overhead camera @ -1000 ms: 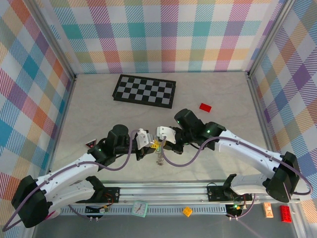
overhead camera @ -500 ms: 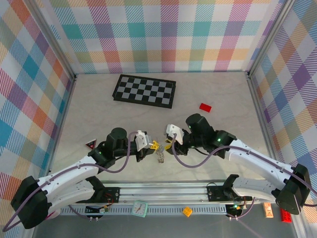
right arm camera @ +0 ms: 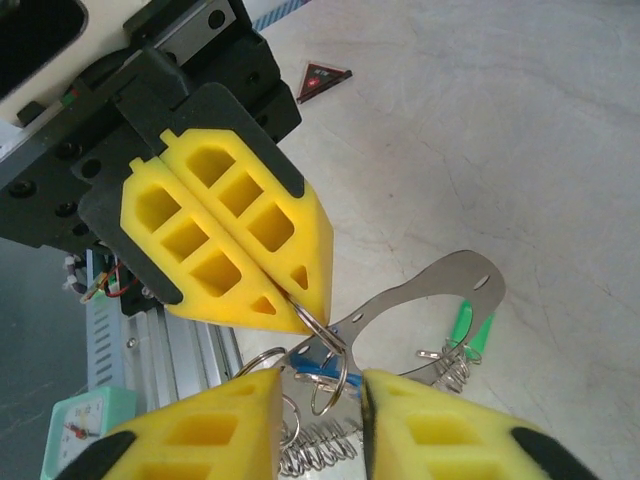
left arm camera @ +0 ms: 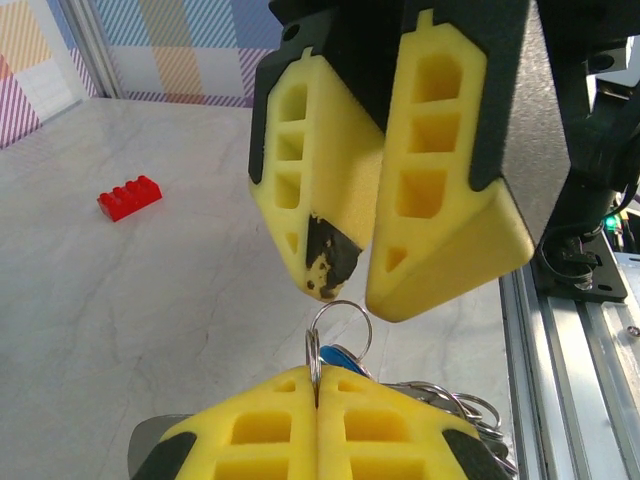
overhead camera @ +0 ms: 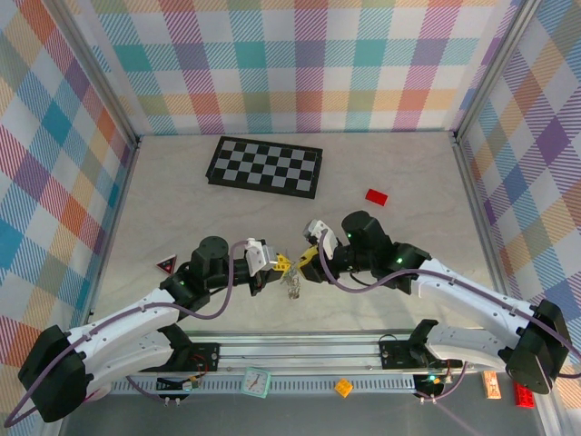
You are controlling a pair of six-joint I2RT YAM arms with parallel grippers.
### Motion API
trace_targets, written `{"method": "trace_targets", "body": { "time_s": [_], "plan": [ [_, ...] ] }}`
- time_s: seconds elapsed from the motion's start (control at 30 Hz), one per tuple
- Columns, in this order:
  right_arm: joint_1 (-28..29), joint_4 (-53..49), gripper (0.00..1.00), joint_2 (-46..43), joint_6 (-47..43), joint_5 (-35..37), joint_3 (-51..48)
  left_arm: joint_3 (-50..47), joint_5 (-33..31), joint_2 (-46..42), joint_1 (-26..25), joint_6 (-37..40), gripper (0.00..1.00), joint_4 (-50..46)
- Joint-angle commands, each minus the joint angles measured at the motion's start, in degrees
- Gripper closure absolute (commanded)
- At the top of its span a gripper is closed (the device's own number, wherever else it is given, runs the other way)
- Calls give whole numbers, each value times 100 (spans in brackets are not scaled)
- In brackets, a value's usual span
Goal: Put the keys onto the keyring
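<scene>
My left gripper point(left arm camera: 317, 372) is shut on a steel split ring of the keyring point(left arm camera: 340, 325), holding the bunch well above the table. A blue key point(right arm camera: 315, 365) hangs right behind that ring. My right gripper point(right arm camera: 322, 378) faces the left gripper point(right arm camera: 300, 305) tip to tip. It is open, its fingers on either side of a small ring and the blue key without touching them. A green key point(right arm camera: 468, 328) hangs by the keyring's wide grey metal loop point(right arm camera: 461, 263) and wire coils.
A black-and-white chequered board point(overhead camera: 265, 165) lies at the back. A red brick point(overhead camera: 376, 195) sits right of centre and a red-and-black triangle point(overhead camera: 166, 264) left of the left arm. The metal rail point(overhead camera: 309, 347) runs along the front edge.
The right gripper let go, pulled back to the right with its jaws opening, then came in again towards the ring. The left gripper stayed shut on the ring.
</scene>
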Motion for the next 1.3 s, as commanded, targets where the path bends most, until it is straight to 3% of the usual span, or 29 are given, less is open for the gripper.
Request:
{"method": "trace_targets", "body": {
  "time_s": [0.0,0.2,0.47,0.8,0.97,1.13,1.27],
  "plan": [
    [-6,208,79,20,259,-115,-69,-45,26,-103,-21,-57,100,414],
    [-6,155,86,62,221,-133,-43,-61,6,-112,-26,-59,100,465],
    [-8,92,79,160,235,-106,-1,-50,22,-101,-26,-51,100,493],
    [-17,151,96,130,174,-230,-23,-54,28,-105,-26,-54,100,575],
    [-72,200,99,234,99,-230,-70,-105,97,-124,-26,-153,100,862],
    [-124,260,99,429,95,-447,-73,-122,163,-127,-26,-234,100,1112],
    [-170,287,92,345,104,-535,-108,-141,164,-134,-26,-235,100,1168]
  ]
}}
